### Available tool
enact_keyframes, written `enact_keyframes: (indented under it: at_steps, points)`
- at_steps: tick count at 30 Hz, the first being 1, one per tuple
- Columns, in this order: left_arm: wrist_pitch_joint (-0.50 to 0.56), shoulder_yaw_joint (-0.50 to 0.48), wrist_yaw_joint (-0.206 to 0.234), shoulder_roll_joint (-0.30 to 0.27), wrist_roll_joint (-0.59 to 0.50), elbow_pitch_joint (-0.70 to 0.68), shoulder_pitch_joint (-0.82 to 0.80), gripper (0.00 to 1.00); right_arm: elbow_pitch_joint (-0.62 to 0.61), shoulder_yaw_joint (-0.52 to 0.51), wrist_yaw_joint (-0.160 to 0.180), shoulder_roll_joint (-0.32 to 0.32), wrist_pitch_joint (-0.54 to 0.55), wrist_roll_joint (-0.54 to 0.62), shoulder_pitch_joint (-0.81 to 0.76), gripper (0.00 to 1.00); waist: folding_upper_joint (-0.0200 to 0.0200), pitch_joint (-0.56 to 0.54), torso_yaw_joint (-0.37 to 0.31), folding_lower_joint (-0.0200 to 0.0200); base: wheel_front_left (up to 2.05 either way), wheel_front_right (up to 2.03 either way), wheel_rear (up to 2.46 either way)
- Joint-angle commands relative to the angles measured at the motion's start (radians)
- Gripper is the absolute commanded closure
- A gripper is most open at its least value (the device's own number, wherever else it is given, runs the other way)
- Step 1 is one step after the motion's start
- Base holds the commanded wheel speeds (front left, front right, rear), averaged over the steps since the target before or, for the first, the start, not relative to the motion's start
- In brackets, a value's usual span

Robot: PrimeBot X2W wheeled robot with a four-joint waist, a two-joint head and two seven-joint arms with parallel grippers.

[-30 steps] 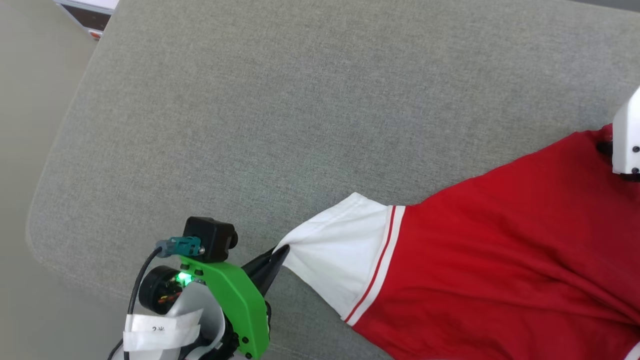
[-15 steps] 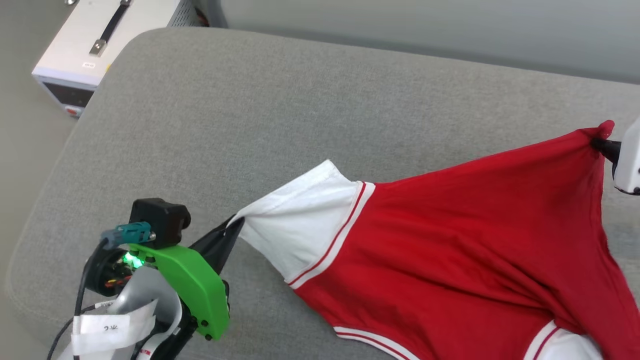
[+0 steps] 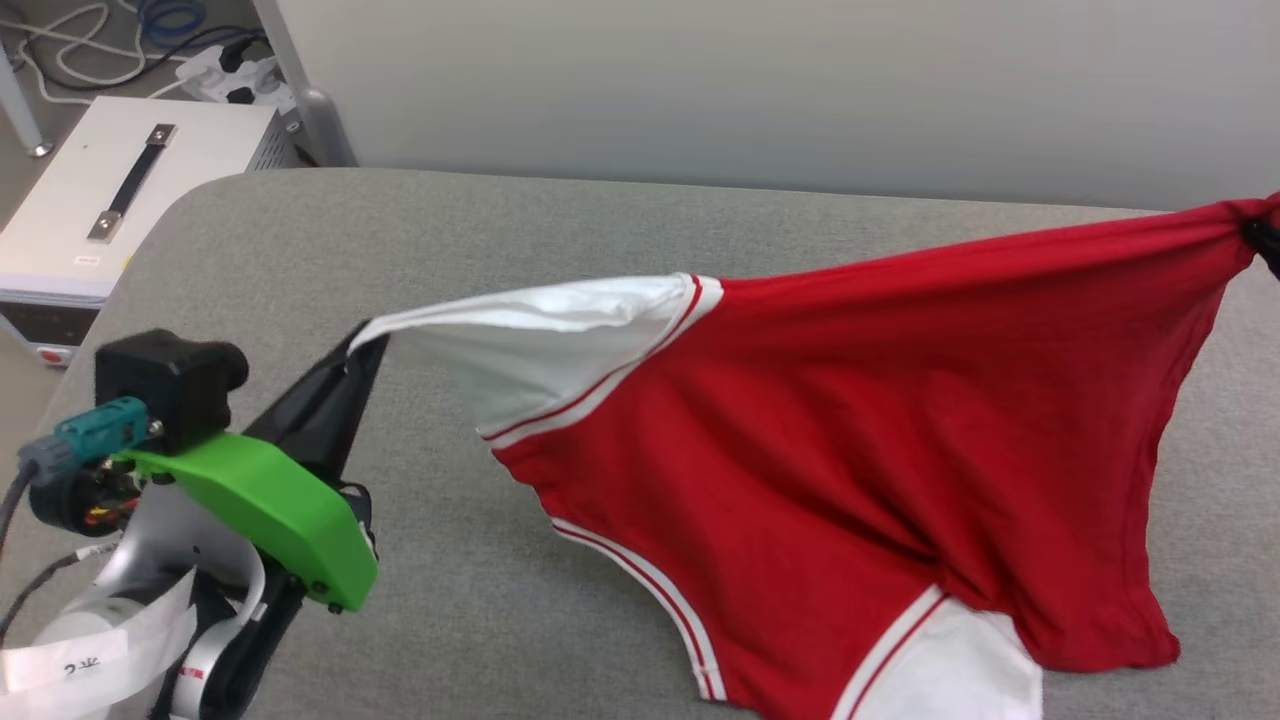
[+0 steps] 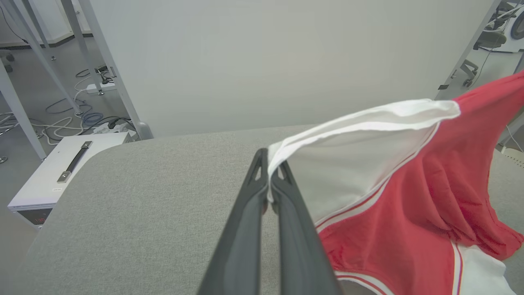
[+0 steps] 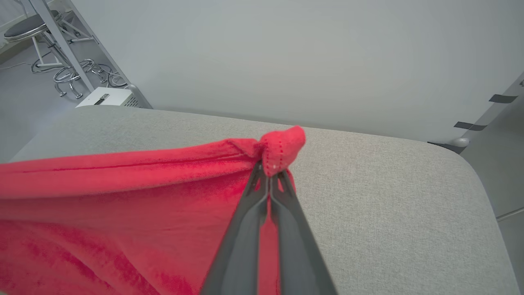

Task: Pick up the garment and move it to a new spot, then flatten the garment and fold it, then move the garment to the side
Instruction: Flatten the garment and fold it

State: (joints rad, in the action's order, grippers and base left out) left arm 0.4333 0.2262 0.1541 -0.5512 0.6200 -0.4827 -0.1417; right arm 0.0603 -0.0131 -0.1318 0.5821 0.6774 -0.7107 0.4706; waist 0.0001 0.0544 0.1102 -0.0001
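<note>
The garment (image 3: 850,420) hangs strung between the two tools, its long axis running across the head view from left to right — that line is what the coming move turns on. The left tool (image 3: 358,342) has its fingers pressed together on the edge of the white sleeve (image 3: 540,350); in its wrist view the cuff is nipped right at the tips. The right tool (image 5: 268,174) is likewise closed, pinching a bunched red corner (image 5: 282,143) with stitching like a hem.

From the left tool the shirt lies to the right and a little ahead; from the right tool it runs off to the left. The top edge is pulled taut and clear of the worktop (image 3: 300,250), while the body sags below it — the lower part, with the second sleeve (image 3: 960,670), seems to rest on or just brush the grey surface near the robot.

Neither arm is nearer: each holds one end. By my judgement this is the carry to a new spot, and the two tools would have to travel together at the same spacing, or the taut edge could slacken or slip from a pinch.
</note>
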Motion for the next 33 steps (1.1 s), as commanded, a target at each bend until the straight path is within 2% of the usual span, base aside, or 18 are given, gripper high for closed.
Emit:
enact_keyframes:
  at_steps: [1,12,21,27,33]
  points:
    - [-0.017,-0.021,0.009,-0.015,-0.015,-0.004,-0.03,1.0,-0.028,-0.015,0.001,0.006,-0.012,-0.004,-0.02,1.0,-0.0001,-0.026,-0.032,0.0001,0.0,0.0,0.0]
    - [-0.153,-0.109,0.025,-0.01,-0.062,-0.049,-0.114,1.0,-0.211,-0.097,0.001,-0.008,-0.062,0.005,-0.027,1.0,-0.0001,-0.044,-0.095,0.0001,0.0,0.0,0.0]
    - [-0.198,-0.194,0.042,-0.033,-0.077,-0.077,-0.235,1.0,-0.254,-0.137,0.001,-0.017,-0.091,0.022,0.065,1.0,-0.0001,0.008,-0.127,0.0001,0.0,0.0,0.0]
    - [-0.167,-0.206,0.008,-0.086,-0.073,-0.025,-0.414,1.0,-0.223,-0.139,0.001,-0.033,-0.104,0.038,0.164,1.0,-0.0001,0.085,-0.133,0.0001,0.0,0.0,0.0]
    - [-0.104,-0.166,-0.063,-0.16,-0.084,0.082,-0.619,1.0,-0.171,-0.081,0.001,-0.033,-0.148,0.082,0.295,1.0,-0.0001,0.194,-0.143,0.0001,0.0,0.0,0.0]
